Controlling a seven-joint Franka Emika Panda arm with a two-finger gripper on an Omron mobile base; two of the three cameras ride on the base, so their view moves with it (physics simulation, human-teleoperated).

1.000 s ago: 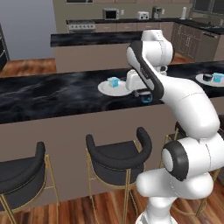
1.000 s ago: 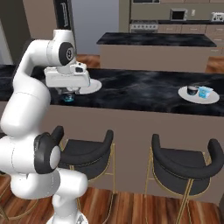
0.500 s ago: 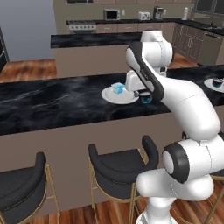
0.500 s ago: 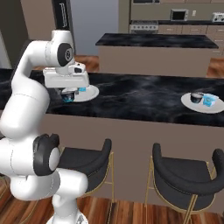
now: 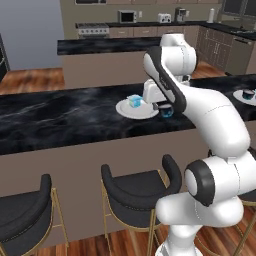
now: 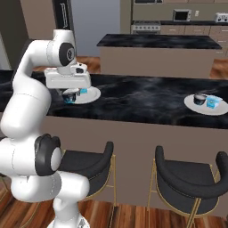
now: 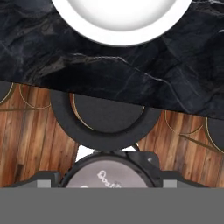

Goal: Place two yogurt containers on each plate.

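Observation:
My gripper [image 5: 166, 109] is shut on a dark yogurt container [image 6: 70, 95], held in front of the black counter's edge, short of the near plate [image 5: 136, 111]. A light blue yogurt container [image 5: 134, 101] stands on that white plate [image 6: 90, 95]. In the hand view the held cup's pale lid [image 7: 113, 175] sits at the bottom between the fingers, and the plate's rim [image 7: 122, 37] lies ahead across the counter. A second plate [image 6: 196, 106] further right carries a dark cup [image 6: 200, 99] and a light blue cup [image 6: 213, 102]. In the left base view, that second plate [image 5: 239, 97] carries a dark cup [image 5: 247, 93].
The long black marble counter [image 5: 60, 117] runs across both base views. Dark bar stools [image 5: 140, 192] with gold legs stand along its front edge, one straight below the hand [image 7: 105, 118]. A second counter [image 6: 156, 42] and kitchen cabinets stand behind.
The whole scene has slid in both base views, so the camera has moved. The near plate now sits closer to the held cup. The grip on the cup is unchanged.

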